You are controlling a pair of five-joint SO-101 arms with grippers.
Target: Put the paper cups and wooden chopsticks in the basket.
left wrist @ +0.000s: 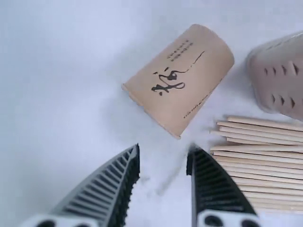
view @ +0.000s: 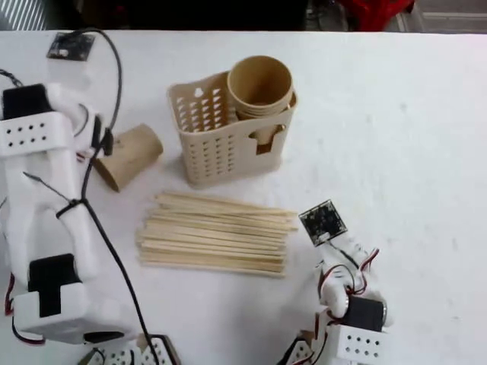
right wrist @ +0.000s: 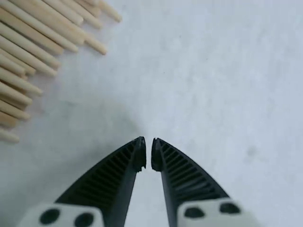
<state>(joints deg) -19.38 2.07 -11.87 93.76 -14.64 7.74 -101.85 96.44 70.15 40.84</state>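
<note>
White table (view: 411, 122) bears an upright beige basket (view: 207, 144) with stacked paper cups (view: 260, 85) standing in one end. Wooden chopsticks (view: 217, 233) lie in a flat pile just in front of it. A loose paper cup (view: 129, 156) lies on its side beside the basket. The left gripper (left wrist: 162, 158) hovers near that cup, jaws well apart and empty. The right gripper (right wrist: 147, 153) sits near the chopstick ends, jaws almost touching, gripping nothing.

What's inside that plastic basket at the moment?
A nested stack of paper cups stands in one end of the basket. The chopsticks lie outside it on the table. The top cup hides how many are stacked, and the walls cover the basket's floor.
</note>
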